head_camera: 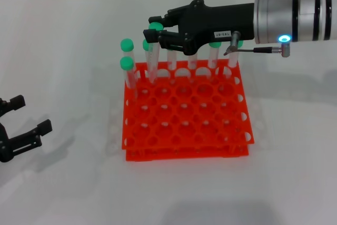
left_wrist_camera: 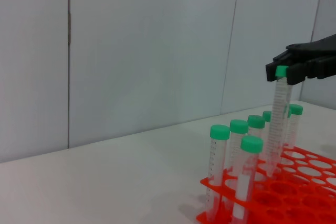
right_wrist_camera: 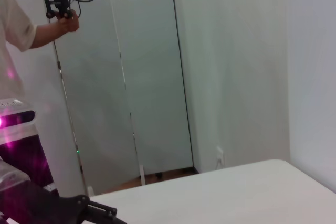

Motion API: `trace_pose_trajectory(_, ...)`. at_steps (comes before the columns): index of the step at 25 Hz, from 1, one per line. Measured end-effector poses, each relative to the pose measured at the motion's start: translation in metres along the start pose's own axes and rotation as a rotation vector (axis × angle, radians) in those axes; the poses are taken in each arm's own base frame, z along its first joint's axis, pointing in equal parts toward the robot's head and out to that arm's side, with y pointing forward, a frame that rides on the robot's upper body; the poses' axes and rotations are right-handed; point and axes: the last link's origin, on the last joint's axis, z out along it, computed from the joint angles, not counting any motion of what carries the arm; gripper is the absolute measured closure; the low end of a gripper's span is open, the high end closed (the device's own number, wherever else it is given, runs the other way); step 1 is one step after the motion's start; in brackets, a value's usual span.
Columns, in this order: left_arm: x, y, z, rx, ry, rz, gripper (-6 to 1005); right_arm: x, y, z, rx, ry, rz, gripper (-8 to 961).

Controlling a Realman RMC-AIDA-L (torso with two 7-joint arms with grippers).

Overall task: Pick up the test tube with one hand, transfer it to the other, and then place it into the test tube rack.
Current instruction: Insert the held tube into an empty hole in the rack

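Observation:
The orange-red test tube rack [head_camera: 187, 154] stands mid-table; it also shows in the left wrist view [left_wrist_camera: 294, 195]. My right gripper [head_camera: 154, 29], black with a white label, reaches over the rack's back left. It is shut on the green cap of the test tube [head_camera: 152, 59]. In the left wrist view this gripper [left_wrist_camera: 286, 71] holds the tube [left_wrist_camera: 280, 119] upright and well above the other tubes. The tube's lower end is at the rack's top tier. My left gripper [head_camera: 29, 115] is open and empty, low at the table's left edge.
Several other green-capped tubes [head_camera: 126, 64] stand along the rack's back row and left column, close around the held tube. They also show in the left wrist view [left_wrist_camera: 219, 161]. The rack's front rows of holes hold nothing. A person [right_wrist_camera: 21, 30] stands far back in the right wrist view.

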Motion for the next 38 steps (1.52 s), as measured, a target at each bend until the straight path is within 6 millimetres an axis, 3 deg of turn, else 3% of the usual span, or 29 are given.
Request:
trace_pose_trajectory(10, 0.002, 0.002, 0.001, -0.024, 0.009, 0.002, 107, 0.008, 0.002, 0.013, 0.02, 0.048, -0.013, 694)
trace_pose_trajectory(38, 0.004, 0.001, 0.009, -0.036, 0.01, 0.004, 107, 0.025, 0.005, 0.025, 0.051, 0.137, -0.043, 695)
